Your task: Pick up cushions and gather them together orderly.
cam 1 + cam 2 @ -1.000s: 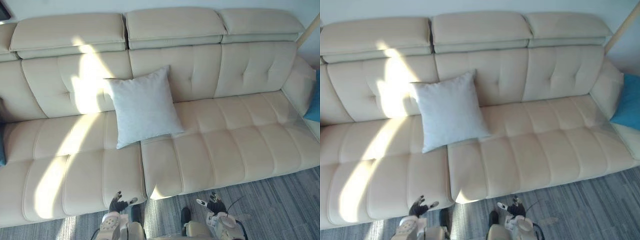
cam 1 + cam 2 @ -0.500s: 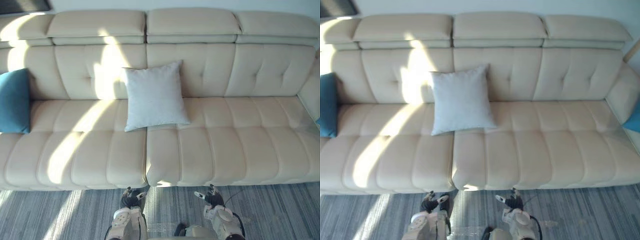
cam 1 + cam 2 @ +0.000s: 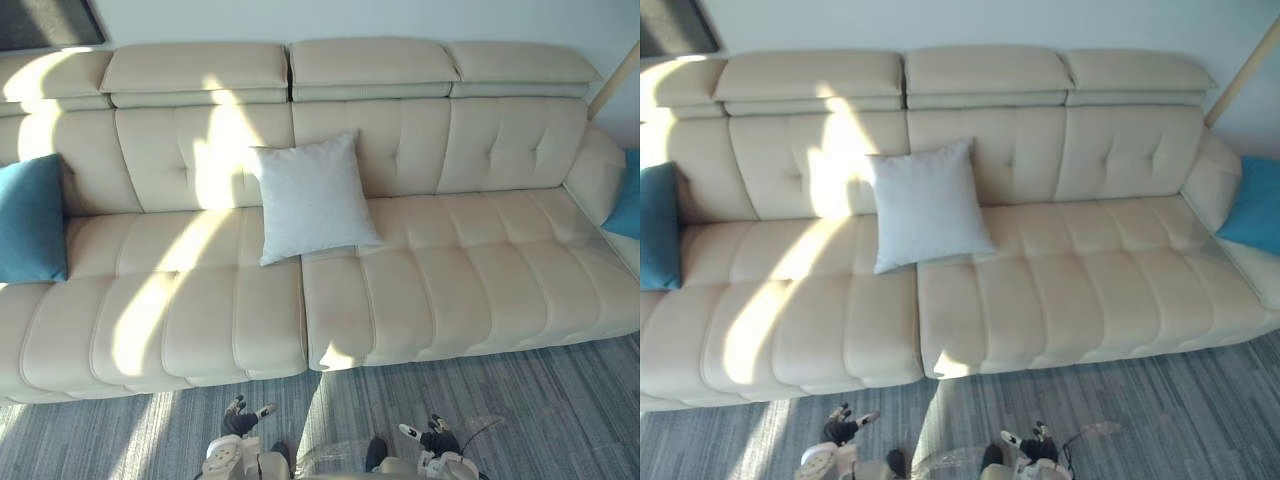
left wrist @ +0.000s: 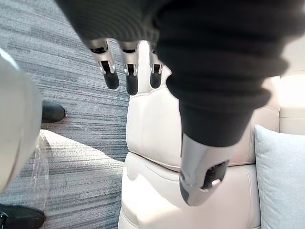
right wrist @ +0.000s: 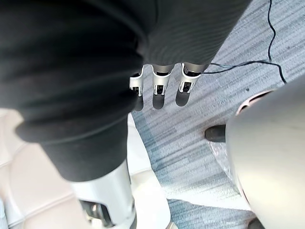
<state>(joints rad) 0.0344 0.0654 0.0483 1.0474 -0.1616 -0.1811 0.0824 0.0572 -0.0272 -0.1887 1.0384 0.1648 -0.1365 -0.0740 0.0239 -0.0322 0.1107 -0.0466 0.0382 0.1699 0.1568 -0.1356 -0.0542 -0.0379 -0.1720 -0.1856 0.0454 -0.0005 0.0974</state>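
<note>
A pale grey cushion (image 3: 312, 197) leans against the backrest in the middle of the cream sofa (image 3: 450, 290). One blue cushion (image 3: 30, 220) stands at the sofa's far left, and another blue cushion (image 3: 627, 196) rests by the right armrest. My left hand (image 3: 240, 421) hangs low over the carpet in front of the sofa, fingers relaxed and holding nothing; its fingers (image 4: 126, 71) reach toward the sofa's front edge. My right hand (image 3: 432, 436) is also low over the carpet, open and empty, with fingers (image 5: 159, 86) straight.
Grey striped carpet (image 3: 520, 400) lies in front of the sofa. A pale wooden pole (image 3: 615, 75) leans at the back right. A dark framed panel (image 3: 45, 20) sits on the wall at the upper left.
The camera has pulled back and shifted, so more carpet and both blue cushions show. The grey cushion has stayed put. Both hands remain low and empty.
</note>
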